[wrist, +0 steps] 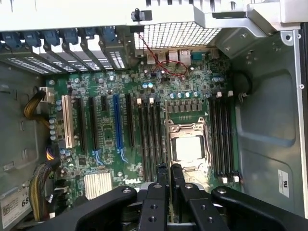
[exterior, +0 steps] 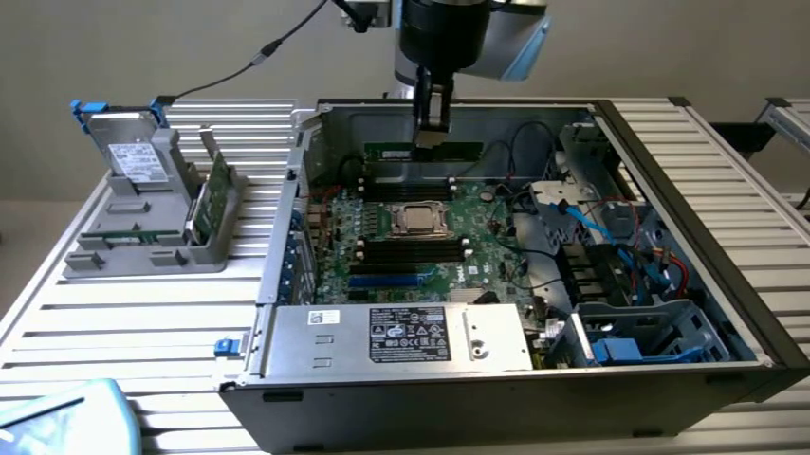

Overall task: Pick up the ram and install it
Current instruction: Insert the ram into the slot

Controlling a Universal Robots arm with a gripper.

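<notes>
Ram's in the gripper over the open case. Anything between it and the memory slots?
Nothing visible. The gripper holds the ram above the empty memory slots by the processor socket. The cables lie apart, toward the exterior view's right.

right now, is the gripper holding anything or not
gripper: closed, holding the ram over the motherboard
</notes>
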